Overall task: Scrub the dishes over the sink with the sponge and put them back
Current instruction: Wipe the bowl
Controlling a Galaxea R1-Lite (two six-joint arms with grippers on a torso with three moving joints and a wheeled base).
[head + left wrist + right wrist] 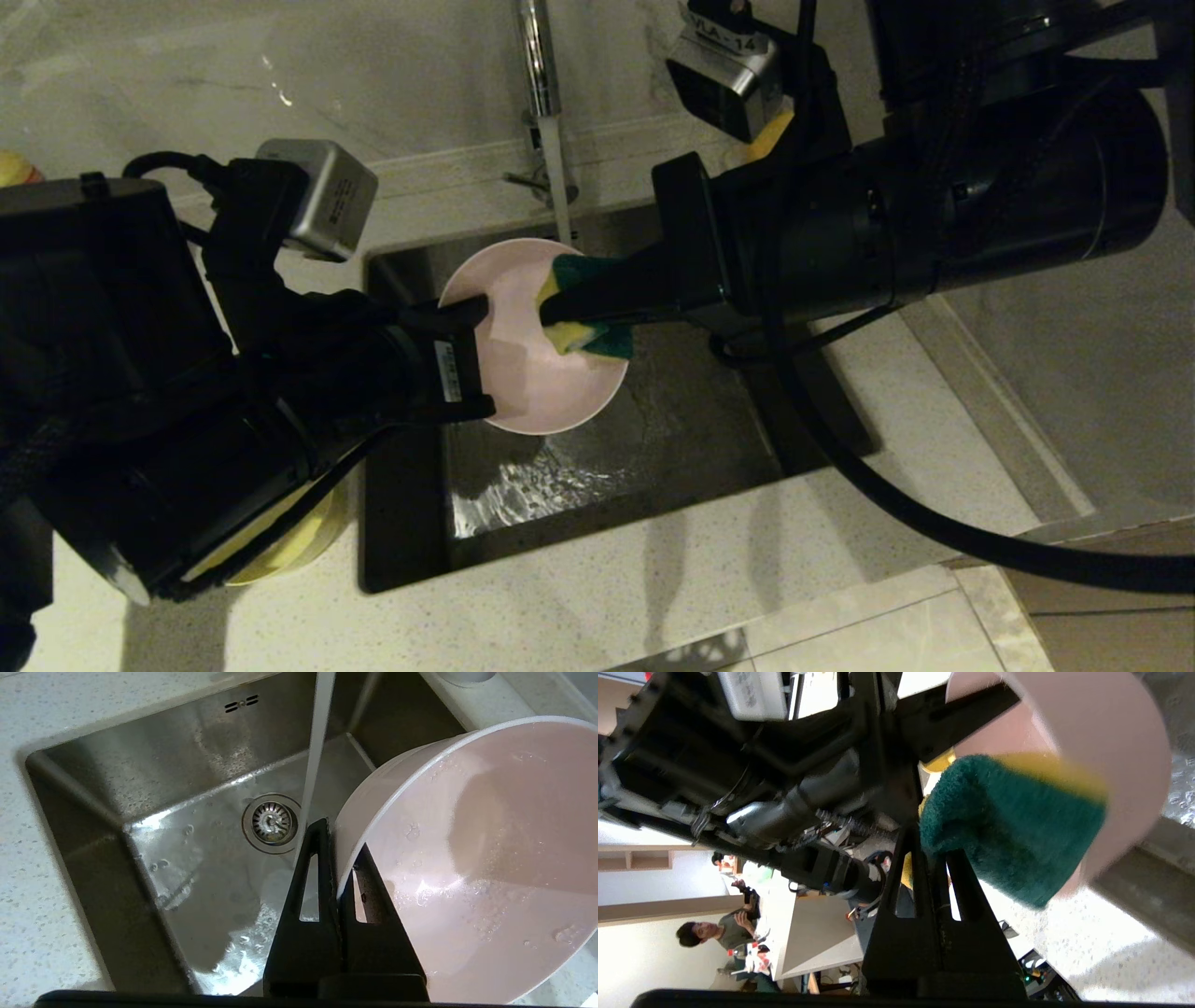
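Over the sink [653,448] hangs the pale pink bowl [537,364], tilted with its mouth up toward me. My left gripper [471,313] is shut on the bowl's rim [345,872], one finger inside and one outside. My right gripper [560,313] is shut on the folded sponge [583,303], yellow foam with a dark green layer [1008,826], which presses into the bowl's upper inside. A yellow bowl [289,541] sits on the counter under my left arm, mostly hidden. Another yellow thing [770,135] peeks out behind my right arm.
Water runs from the chrome tap [537,65] in a stream [317,760] past the bowl down to the wet basin near the drain strainer [271,822]. Speckled white counter [653,588] surrounds the sink. A round yellowish object [14,168] lies at the far left edge.
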